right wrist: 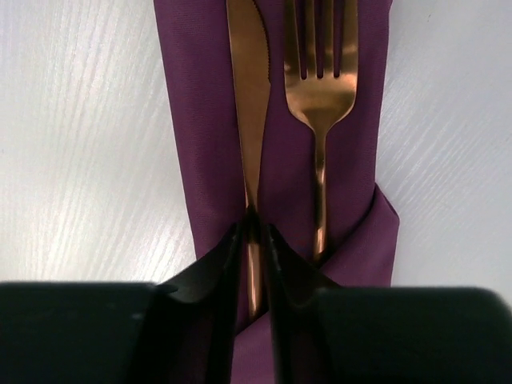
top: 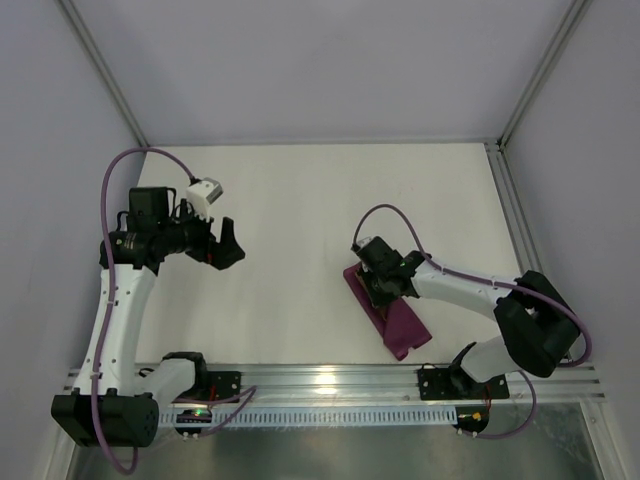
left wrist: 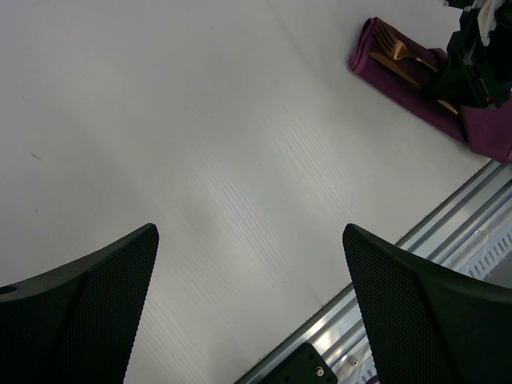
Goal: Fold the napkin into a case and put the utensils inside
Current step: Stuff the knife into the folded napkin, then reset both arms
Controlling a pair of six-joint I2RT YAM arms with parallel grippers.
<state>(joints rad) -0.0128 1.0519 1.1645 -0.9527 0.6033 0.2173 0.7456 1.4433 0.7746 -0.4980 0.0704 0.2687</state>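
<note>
The plum-purple napkin lies folded as a narrow case (top: 404,325) at the right of the table, also seen in the left wrist view (left wrist: 392,86). A copper knife (right wrist: 248,96) and a four-tined fork (right wrist: 320,88) lie side by side on the case (right wrist: 200,144), their handles tucked under its folded flap. My right gripper (right wrist: 254,228) is over the case, and its fingers are opening around the knife's handle. It also shows in the top view (top: 378,285). My left gripper (left wrist: 250,272) is open and empty, raised over bare table at the left (top: 232,247).
An aluminium rail (top: 340,380) runs along the near table edge, with another rail (top: 510,215) down the right side. White walls enclose the table. A purple cable (top: 390,215) loops above the right arm.
</note>
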